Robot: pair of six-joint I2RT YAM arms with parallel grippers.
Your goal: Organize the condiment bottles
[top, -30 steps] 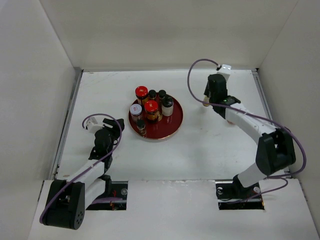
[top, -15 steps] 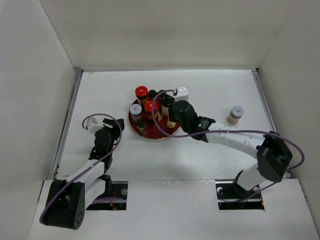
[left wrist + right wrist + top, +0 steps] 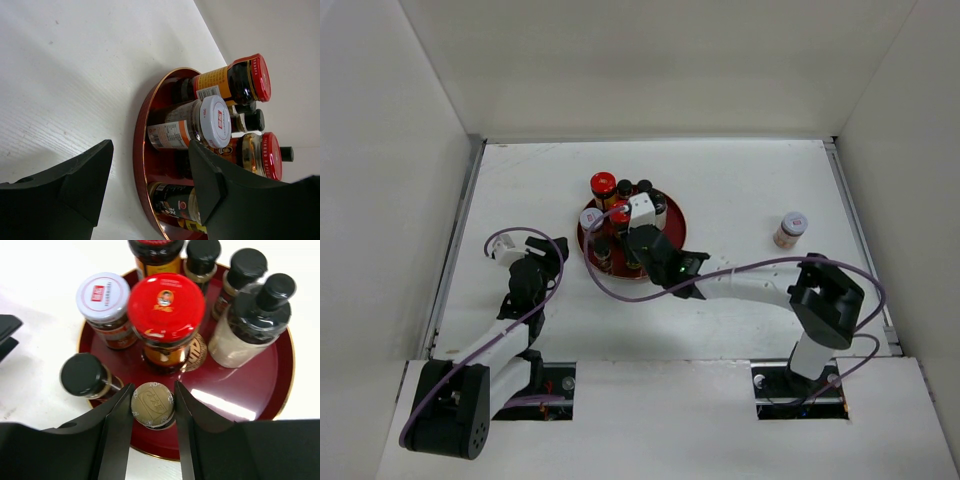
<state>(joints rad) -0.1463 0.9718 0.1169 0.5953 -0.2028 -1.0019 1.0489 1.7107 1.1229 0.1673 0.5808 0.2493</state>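
White walls box in your white table (image 3: 740,190), and the red tray (image 3: 240,390) sits mid-table, already packed with most of the bottles. Your right gripper (image 3: 152,390) reaches over the tray's near edge, its fingers clamped on either side of a small gold-capped bottle (image 3: 152,404). From above, that bottle sits to the right of the black-capped bottle (image 3: 84,374) and in front of the red-lidded jar (image 3: 166,307). This looks like a free slot on that side, which would explain the tight top-down hold by the neck. I can't tell whether its base touches the tray. Your left gripper (image 3: 152,150) hovers low over the table left of the tray with its fingers spread and empty, apparently parked out of the way. One lone jar (image 3: 789,229) stands well apart on the right, so I'd judge the sorting nearly done, with that jar the next thing to fetch.
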